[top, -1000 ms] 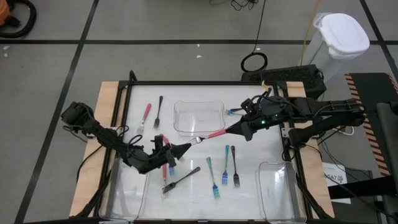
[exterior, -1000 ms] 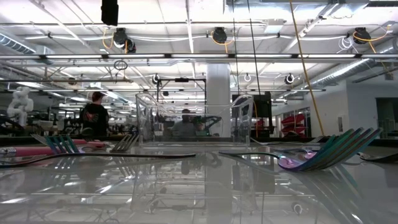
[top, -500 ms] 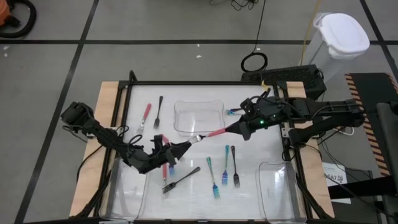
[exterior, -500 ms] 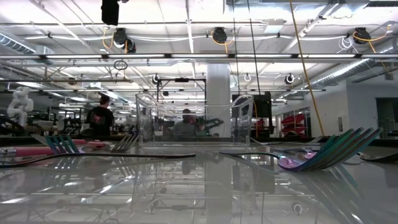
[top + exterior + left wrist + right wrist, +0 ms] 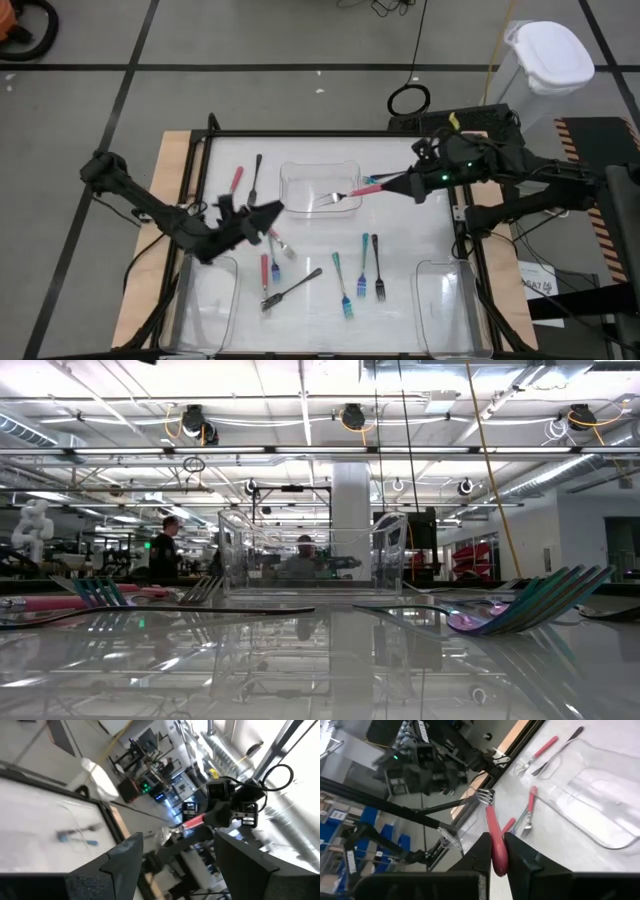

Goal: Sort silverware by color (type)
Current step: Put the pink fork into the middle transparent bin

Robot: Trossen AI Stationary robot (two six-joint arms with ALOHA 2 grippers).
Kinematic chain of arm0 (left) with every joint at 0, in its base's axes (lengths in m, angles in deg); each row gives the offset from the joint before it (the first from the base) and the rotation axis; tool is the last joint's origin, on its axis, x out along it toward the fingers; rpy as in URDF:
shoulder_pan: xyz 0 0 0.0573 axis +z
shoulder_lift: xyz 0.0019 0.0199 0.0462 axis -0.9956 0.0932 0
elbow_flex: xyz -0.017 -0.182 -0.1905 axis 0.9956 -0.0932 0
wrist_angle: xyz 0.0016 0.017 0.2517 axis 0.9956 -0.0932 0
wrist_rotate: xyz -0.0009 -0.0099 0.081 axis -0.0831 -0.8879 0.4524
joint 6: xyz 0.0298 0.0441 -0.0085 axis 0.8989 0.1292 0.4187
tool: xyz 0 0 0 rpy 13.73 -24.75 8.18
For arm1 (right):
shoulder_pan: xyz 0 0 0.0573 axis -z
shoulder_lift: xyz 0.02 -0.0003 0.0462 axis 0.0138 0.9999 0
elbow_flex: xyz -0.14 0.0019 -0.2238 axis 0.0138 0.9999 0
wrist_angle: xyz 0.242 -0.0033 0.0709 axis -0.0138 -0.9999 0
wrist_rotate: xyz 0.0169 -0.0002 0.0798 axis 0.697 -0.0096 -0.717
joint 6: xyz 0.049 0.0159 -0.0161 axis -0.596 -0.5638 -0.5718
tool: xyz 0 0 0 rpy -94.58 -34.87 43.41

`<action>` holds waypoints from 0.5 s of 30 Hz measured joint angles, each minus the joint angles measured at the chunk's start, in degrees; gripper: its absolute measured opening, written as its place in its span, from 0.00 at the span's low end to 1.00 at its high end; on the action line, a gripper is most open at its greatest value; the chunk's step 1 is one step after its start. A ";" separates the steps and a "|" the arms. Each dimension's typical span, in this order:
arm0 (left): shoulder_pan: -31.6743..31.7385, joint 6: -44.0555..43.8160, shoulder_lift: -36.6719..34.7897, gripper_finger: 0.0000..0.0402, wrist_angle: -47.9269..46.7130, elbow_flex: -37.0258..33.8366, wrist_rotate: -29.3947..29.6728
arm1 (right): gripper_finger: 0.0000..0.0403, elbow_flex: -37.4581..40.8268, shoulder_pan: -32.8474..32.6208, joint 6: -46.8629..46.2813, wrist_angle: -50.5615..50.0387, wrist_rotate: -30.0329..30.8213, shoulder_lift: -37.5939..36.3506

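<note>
The left gripper (image 5: pixel 268 212) appeared blurred above the table's left side, its jaws spread wide and empty. The right gripper (image 5: pixel 385 186) clamped a pink-handled fork (image 5: pixel 350 193) over the clear tray (image 5: pixel 320 170) at the table's back. Other silverware (image 5: pixel 360 268) lay scattered on the glossy white table (image 5: pixel 410 240). Beyond was a grey floor (image 5: pixel 250 80).

The desk (image 5: pixel 400 270) carries three clear trays: one at the far middle (image 5: pixel 320 186), one at the near left (image 5: pixel 207 300) and one at the near right (image 5: pixel 443 300). Loose on it lie a pink fork (image 5: pixel 234 182) beside a grey fork (image 5: pixel 256 175) at far left, a pink fork (image 5: pixel 265 270) and grey fork (image 5: pixel 292 288) near the middle, and teal forks (image 5: pixel 342 283) with a dark fork (image 5: pixel 378 262) to their right.
</note>
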 joint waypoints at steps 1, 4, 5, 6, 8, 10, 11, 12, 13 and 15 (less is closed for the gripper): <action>0.21 -0.20 -2.00 0.60 -3.36 0.00 -0.14 | 0.07 0.26 0.53 0.32 -0.33 0.00 -0.39; 1.19 -0.30 -7.71 0.60 -12.37 0.00 -3.22 | 0.07 1.86 2.03 0.79 -0.34 0.02 -0.64; 1.54 -0.30 -9.34 0.60 -14.71 0.00 -4.48 | 0.07 2.70 2.44 0.64 0.51 0.02 -0.56; 1.94 -0.30 -10.94 0.60 -16.87 0.00 -5.67 | 0.07 3.85 2.80 0.28 2.04 0.02 -0.26; 2.48 -0.32 -13.61 0.60 -21.16 0.00 -7.78 | 0.07 6.70 3.40 -0.68 7.09 0.05 0.45; 2.96 -0.32 -15.88 0.60 -24.38 0.00 -9.15 | 0.07 9.82 3.88 -2.20 13.26 0.27 1.43; 3.09 -0.34 -16.79 0.60 -25.70 0.00 -9.55 | 0.07 11.38 4.14 -3.09 16.27 0.47 2.02; 3.18 -0.34 -17.55 0.60 -26.81 0.00 -9.67 | 0.07 12.77 4.42 -4.17 18.91 1.06 2.62; 3.22 -0.34 -18.16 0.60 -27.76 0.00 -9.86 | 0.07 14.08 4.72 -5.26 20.86 1.49 3.36; 3.23 -0.38 -19.07 0.60 -29.16 0.00 -10.00 | 0.07 16.13 5.48 -7.13 23.29 1.57 5.12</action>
